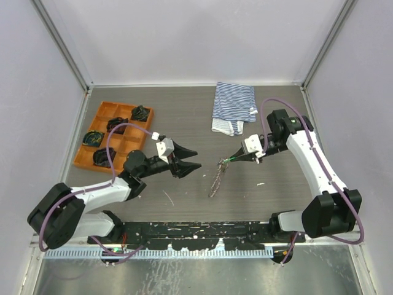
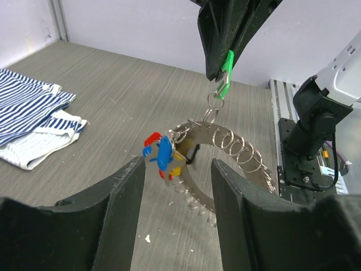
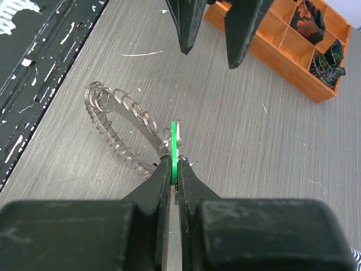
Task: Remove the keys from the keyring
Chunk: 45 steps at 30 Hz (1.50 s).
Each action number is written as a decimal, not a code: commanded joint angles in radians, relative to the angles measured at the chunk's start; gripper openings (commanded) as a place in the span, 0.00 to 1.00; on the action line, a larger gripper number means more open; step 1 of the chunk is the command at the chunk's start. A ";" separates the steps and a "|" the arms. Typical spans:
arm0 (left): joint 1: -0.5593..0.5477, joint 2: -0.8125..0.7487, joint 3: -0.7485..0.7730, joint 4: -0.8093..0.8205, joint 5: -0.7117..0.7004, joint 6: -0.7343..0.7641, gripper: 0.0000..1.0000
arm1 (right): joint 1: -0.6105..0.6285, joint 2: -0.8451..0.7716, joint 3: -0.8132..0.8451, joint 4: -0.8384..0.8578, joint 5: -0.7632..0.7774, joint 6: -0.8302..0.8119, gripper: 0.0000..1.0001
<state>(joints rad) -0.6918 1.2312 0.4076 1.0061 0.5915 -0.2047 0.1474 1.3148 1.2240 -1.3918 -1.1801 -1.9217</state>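
My right gripper (image 1: 233,158) is shut on a green key (image 3: 174,148), holding it edge-up above the table. From that key hangs the keyring with its long metal chain (image 1: 215,178), which hangs in the air above the table. In the left wrist view the green key (image 2: 225,76) hangs from the right gripper (image 2: 221,66), and red, blue and yellow keys (image 2: 161,155) dangle below on small rings beside the chain (image 2: 237,151). My left gripper (image 1: 198,158) is open and empty, just left of the keys; its fingers (image 2: 121,195) frame them from a short distance.
An orange compartment tray (image 1: 113,132) with dark bundles stands at the left, also in the right wrist view (image 3: 293,34). A striped blue-white cloth (image 1: 233,107) lies at the back centre. The black rail (image 1: 196,233) runs along the near edge.
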 commanded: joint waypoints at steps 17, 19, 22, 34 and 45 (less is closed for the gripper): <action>-0.141 0.124 0.094 0.024 0.111 0.179 0.43 | 0.090 -0.069 -0.100 0.003 0.006 -0.230 0.01; -0.179 0.103 0.111 -0.091 0.085 0.248 0.42 | 0.106 -0.075 -0.098 0.004 0.011 -0.230 0.01; -0.211 0.070 0.130 -0.233 0.037 0.337 0.43 | 0.126 -0.086 -0.099 0.008 0.028 -0.230 0.01; -0.214 0.065 0.169 -0.306 0.000 0.396 0.42 | 0.185 -0.094 -0.098 0.010 0.050 -0.226 0.01; -0.214 0.077 0.167 -0.242 0.036 0.383 0.39 | 0.191 -0.081 -0.078 0.019 0.045 -0.184 0.01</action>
<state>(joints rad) -0.9058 1.3197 0.5484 0.7063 0.6029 0.1654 0.3332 1.2503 1.1156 -1.3849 -1.0893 -2.0674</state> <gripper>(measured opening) 0.408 0.122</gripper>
